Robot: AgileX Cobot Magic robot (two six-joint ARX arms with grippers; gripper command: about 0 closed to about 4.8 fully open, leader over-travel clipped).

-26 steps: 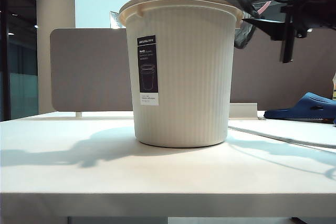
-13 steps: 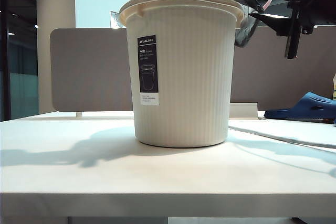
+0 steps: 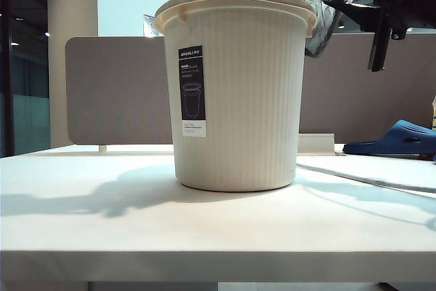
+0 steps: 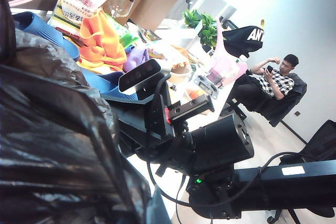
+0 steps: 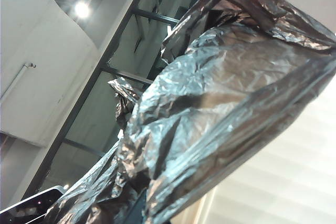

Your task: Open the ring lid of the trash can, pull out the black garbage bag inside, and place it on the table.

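Bright indoor light fills the exterior view. The trash can (image 3: 235, 93) is evenly lit and sharp, casting soft grey shadows across the tabletop (image 3: 136, 223) to both sides. In the left wrist view the far wall washes out to white, and the near black garbage bag (image 4: 52, 145) is dark and blurred. In the right wrist view the bag's crinkles glint, and a ceiling lamp (image 5: 81, 9) glares.

An open office-like lab: grey partition panel (image 3: 116, 90), seated man (image 4: 273, 80), cardboard boxes (image 4: 152, 1), cluttered bench.
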